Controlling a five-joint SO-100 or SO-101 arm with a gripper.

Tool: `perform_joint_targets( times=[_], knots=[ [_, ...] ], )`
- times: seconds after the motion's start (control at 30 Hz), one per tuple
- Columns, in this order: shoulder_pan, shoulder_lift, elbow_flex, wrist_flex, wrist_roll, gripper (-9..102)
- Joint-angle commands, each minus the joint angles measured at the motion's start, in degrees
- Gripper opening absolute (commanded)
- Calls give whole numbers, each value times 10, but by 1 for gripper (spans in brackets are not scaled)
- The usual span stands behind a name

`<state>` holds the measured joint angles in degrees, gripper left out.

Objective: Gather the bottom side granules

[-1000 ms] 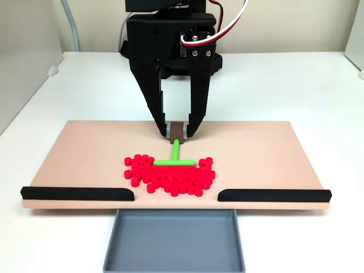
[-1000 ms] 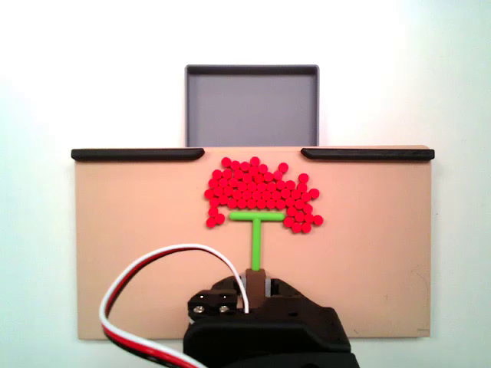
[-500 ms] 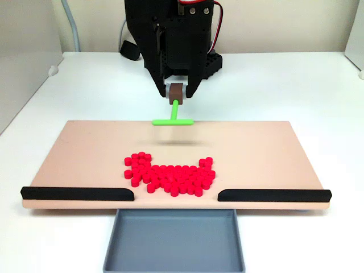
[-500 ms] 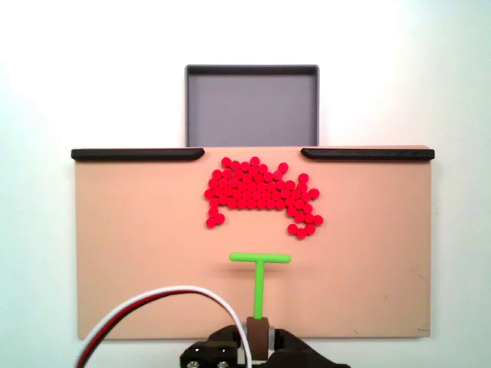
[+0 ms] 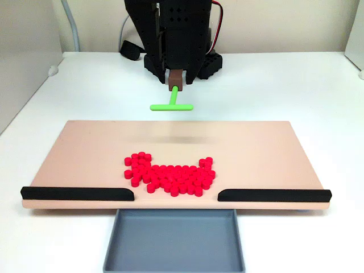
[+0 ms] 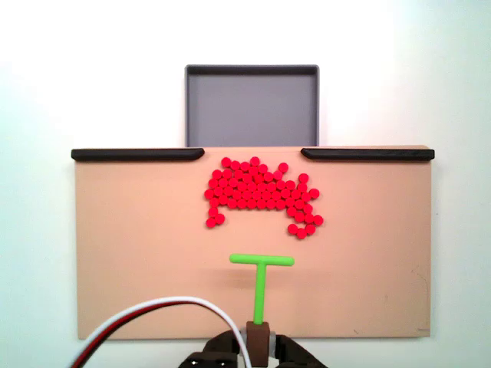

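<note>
Gripper (image 5: 176, 79) clamps brown block of green T-shaped tool (image 5: 171, 104), raised off tan board (image 5: 85, 148); red granules (image 5: 169, 173) clustered near black rails' gap, before grey tray (image 5: 173, 244)

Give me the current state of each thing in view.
Red beads: bunched on the board near the gap between the rails, untouched.
Green T-tool: held, lifted clear of the board.
Gripper: jaws shut on the tool's brown block.
Gray tray: empty.
Black rails: in place on the board's edge.
</note>
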<state>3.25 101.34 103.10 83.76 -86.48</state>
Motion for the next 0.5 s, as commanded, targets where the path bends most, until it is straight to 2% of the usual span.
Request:
perform_joint_targets(
  times=[0.0, 0.47],
  knots=[
    [1, 18, -9, 4, -12, 0],
    [7, 33, -9, 12, -54, 0]
  ],
)
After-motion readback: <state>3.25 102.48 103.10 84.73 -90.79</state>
